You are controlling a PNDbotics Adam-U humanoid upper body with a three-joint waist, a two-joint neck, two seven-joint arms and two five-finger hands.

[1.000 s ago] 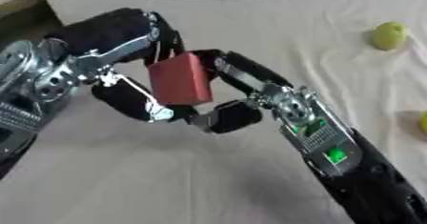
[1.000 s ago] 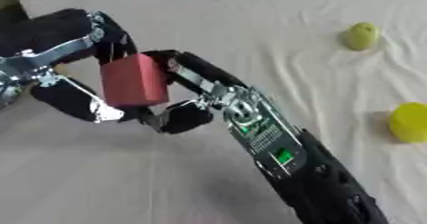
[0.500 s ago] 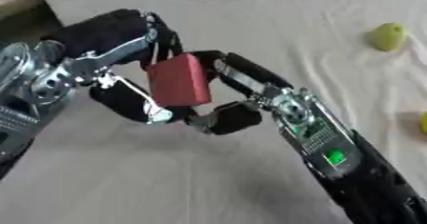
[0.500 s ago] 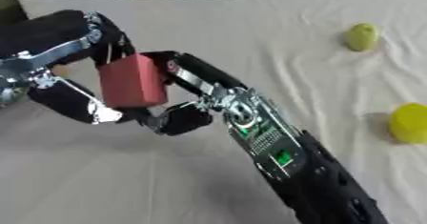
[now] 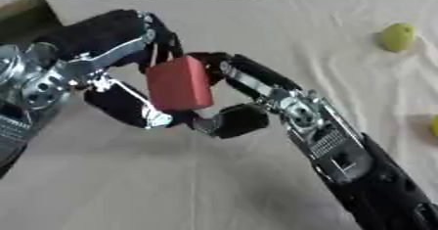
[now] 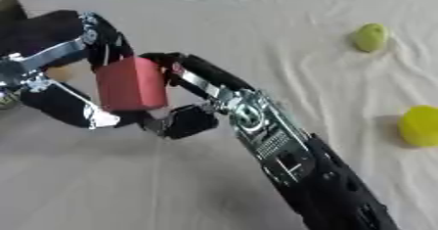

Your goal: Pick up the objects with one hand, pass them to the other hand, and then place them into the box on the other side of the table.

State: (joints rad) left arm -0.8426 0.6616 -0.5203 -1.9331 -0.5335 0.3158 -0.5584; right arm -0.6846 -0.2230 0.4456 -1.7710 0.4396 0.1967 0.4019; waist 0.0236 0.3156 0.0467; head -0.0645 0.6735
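A red block (image 5: pixel 178 83) hangs above the table between my two hands. My left hand (image 5: pixel 102 62) comes in from the left, its fingers curled over the block's top and its thumb (image 5: pixel 128 107) under the lower left side. My right hand (image 5: pixel 256 84) reaches in from the lower right, with fingers against the block's right face and its thumb (image 5: pixel 231 121) tucked under it. Both hands touch the block. The cardboard box (image 5: pixel 26 17) shows at the upper left corner, partly hidden behind my left arm.
A green fruit (image 5: pixel 396 36) lies at the far right on the beige cloth (image 5: pixel 171 185). A yellow object (image 6: pixel 421 125) sits at the right edge. My right forearm (image 5: pixel 359 175) crosses the lower right of the table.
The red block and my left hand have edged slightly to the left. Both hands stay on the block.
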